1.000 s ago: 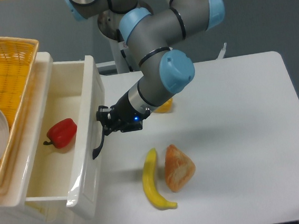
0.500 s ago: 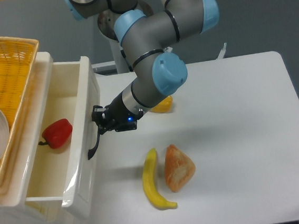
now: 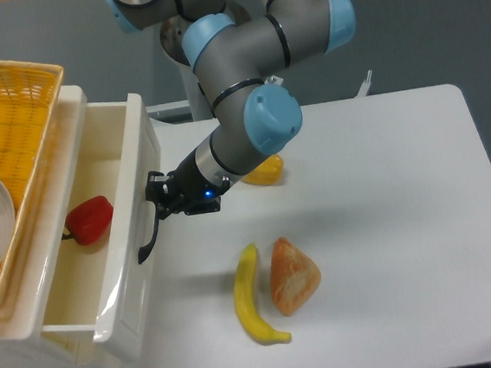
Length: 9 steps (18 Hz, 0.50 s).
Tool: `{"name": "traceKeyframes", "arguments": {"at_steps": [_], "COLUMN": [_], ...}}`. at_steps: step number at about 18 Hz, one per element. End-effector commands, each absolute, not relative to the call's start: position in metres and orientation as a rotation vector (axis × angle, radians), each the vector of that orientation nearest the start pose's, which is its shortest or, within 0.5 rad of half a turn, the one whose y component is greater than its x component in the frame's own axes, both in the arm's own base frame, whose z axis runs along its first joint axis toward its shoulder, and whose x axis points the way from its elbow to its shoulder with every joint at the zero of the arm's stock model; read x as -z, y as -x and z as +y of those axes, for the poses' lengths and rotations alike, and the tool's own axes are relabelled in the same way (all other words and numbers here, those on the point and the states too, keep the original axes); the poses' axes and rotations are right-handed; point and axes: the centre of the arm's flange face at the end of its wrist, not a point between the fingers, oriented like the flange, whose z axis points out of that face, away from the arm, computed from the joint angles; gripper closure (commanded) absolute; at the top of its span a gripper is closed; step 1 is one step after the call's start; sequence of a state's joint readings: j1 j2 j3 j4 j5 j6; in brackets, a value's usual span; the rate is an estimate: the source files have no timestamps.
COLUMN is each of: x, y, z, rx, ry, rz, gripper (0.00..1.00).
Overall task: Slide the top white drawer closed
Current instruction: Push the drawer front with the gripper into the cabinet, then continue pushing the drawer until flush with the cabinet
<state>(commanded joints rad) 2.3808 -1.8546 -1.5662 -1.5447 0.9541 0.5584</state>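
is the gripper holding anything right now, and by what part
Nothing is clearly held. The gripper is pressed against the front of the top white drawer at its black handle; whether its jaws grip it cannot be told.

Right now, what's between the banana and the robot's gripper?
In the camera view, nothing: only bare white table lies between the banana and the gripper, which is at the top white drawer.
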Motion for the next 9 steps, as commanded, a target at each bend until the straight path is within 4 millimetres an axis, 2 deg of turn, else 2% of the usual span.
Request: {"name": "traceKeyframes", "arguments": {"at_steps": [9], "x": [-0.361], "y": [0.267], "z": [0.545], "rx": [0.896], "ry": [2.767], "rz": [-0.467], "gripper": [0.93]}}
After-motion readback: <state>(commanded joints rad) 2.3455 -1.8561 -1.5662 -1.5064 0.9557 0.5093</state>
